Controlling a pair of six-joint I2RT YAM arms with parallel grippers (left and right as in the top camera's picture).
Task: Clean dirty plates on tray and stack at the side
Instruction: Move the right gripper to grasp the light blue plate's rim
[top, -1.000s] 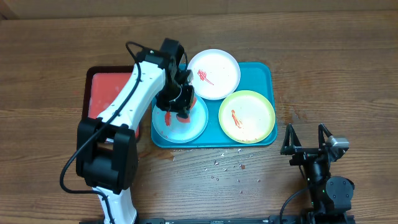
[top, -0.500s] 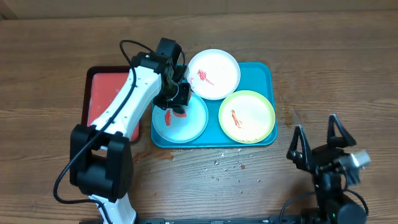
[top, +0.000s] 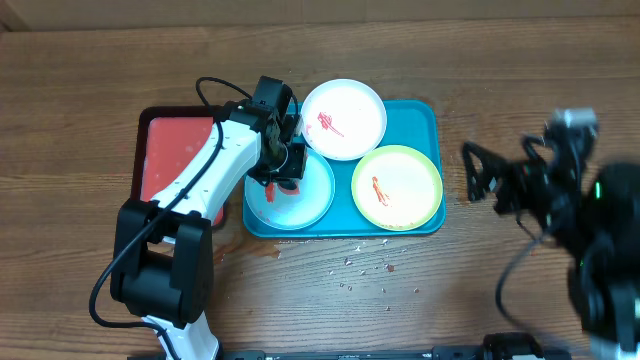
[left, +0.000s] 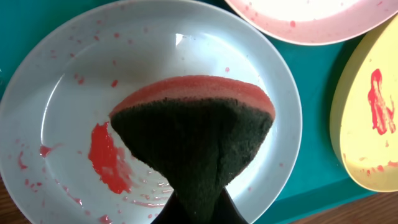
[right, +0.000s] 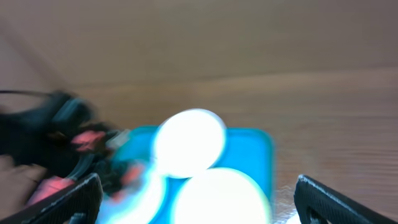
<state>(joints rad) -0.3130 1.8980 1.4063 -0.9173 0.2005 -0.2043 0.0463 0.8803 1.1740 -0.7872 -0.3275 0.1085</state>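
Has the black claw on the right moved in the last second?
Yes. The right gripper moved up the overhead picture, from beside the lower corner of the large teal-blue rectangular plastic tray to beside its middle.

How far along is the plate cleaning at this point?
Done: nothing yet. The light blue round plastic plate, white plate and yellow-green plate all lie smeared red on the teal rectangular plastic tray. In hand: the left fingers are shut on a red-and-dark sponge over the light blue plate. Left: wiping all three, then stacking. The right fingers are open, beside the tray.
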